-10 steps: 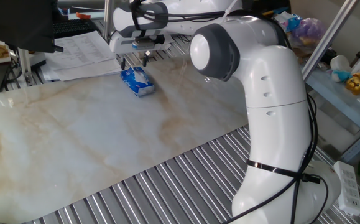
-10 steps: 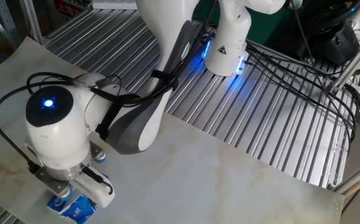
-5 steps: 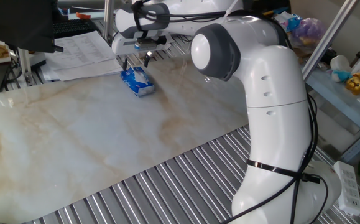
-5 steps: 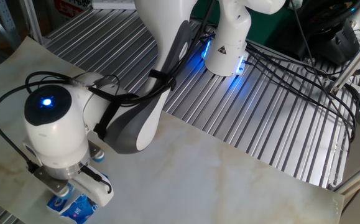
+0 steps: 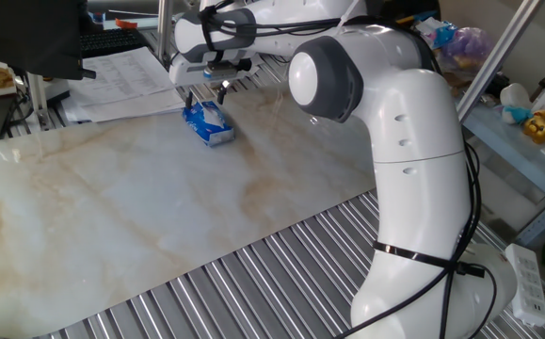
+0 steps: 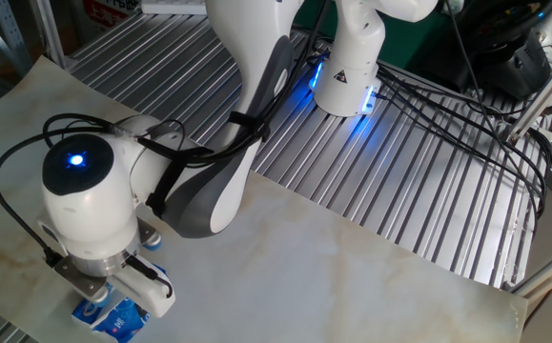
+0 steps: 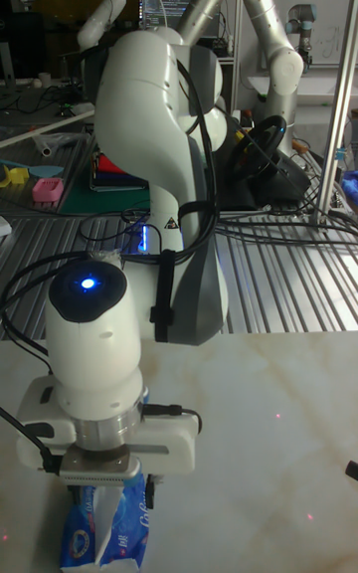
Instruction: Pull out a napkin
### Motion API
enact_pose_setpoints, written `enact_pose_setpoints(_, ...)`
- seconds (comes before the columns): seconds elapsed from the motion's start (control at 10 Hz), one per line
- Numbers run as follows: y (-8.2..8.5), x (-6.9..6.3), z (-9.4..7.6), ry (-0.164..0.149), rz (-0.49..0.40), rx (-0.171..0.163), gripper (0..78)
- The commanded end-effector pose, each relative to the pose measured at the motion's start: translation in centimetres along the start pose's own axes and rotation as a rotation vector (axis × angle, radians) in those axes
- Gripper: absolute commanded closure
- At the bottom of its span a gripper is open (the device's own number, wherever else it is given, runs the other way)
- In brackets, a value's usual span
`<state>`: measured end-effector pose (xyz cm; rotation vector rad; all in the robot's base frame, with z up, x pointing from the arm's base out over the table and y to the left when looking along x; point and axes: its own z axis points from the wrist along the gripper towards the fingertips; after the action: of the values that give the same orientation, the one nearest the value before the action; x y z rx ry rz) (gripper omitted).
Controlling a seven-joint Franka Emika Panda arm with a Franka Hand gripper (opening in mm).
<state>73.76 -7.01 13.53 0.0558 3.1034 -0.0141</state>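
Note:
A small blue tissue pack lies on the marble board near its far edge. My gripper hangs just above the pack, open, one finger on each side of it and nothing held. In the other fixed view the wrist covers most of the pack, and the fingers are hidden. The tall fixed view shows the pack poking out below the hand. A whitish strip runs along the pack's top, but I cannot make out the napkin apart from the pack.
Printed white paper sheets lie just behind the pack on the left. Ribbed metal table surrounds the marble board. A shelf with toys stands at the right. Cables trail over the metal near the arm's base.
Almost nothing has changed. The wrist has shifted very slightly above the pack, and the pack has stayed in place.

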Motion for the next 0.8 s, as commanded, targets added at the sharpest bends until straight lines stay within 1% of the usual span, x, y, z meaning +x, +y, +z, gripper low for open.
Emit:
enact_pose_setpoints(0.1, -0.07, -0.02, -0.2, -0.005, -0.004, 0.0, 0.2)
enact_pose_setpoints(0.7, -0.06, 0.0, 0.16, -0.006, -0.004, 0.002, 0.2)
enact_pose_setpoints(0.8, -0.06, 0.01, 0.43, -0.007, -0.004, 0.002, 0.2)
